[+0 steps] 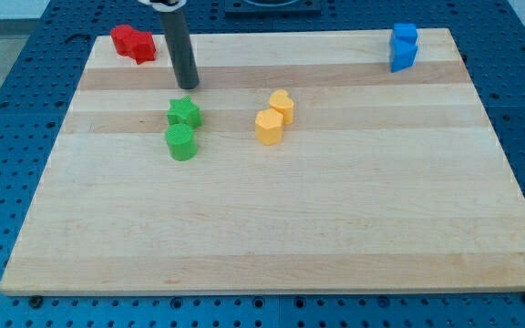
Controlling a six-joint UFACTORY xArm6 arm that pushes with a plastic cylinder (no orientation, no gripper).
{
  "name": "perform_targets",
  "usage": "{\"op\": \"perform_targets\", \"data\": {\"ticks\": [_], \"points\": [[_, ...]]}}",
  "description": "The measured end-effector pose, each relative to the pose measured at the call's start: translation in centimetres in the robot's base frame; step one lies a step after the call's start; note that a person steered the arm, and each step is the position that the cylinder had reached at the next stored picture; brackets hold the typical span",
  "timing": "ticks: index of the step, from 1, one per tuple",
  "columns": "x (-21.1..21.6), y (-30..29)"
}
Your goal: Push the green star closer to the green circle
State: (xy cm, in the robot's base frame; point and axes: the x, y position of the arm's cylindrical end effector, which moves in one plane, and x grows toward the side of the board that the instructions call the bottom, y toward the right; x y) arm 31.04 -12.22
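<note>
A pale wooden board (pixel 272 228) with a visible plank grain is seen lying on a blue perforated table surface (pixel 7 109). Places are given here relative to the green star-shaped block (pixel 184 113), which sits in the board's upper-left part.

Just below the star, toward the view's bottom, the green round block (pixel 181 142) is found — the two stand so close that they appear to touch or nearly touch; a gap cannot be made out with certainty.

My tip (pixel 187 87), the lower end of the straight dark rod, is seen just above the star, toward the view's top and very slightly to the view's right. A narrow strip of bare board is visible between tip and star, so no contact is shown. No jaws or fingers are carried by the rod, so nothing is held or pinched.

To the view's right of the star, two yellow blocks (pixel 274 118) are set together, one a heart shape, the other blunter. Up and to the view's left, near the board's corner, two red blocks are placed together, one round, the other a star shape. Far off to the view's right, by the opposite top corner, two blue blocks are seen together — one a cube, the other a triangle.
</note>
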Motion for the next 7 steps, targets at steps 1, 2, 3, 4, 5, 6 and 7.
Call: {"op": "perform_targets", "data": {"ticks": [1, 2, 3, 4, 5, 6, 7], "points": [[0.8, 1.9], [2.4, 3.8], [4.2, 4.2], [4.6, 1.9], [4.6, 0.6], [4.8, 0.6], [5.6, 0.6]]}}
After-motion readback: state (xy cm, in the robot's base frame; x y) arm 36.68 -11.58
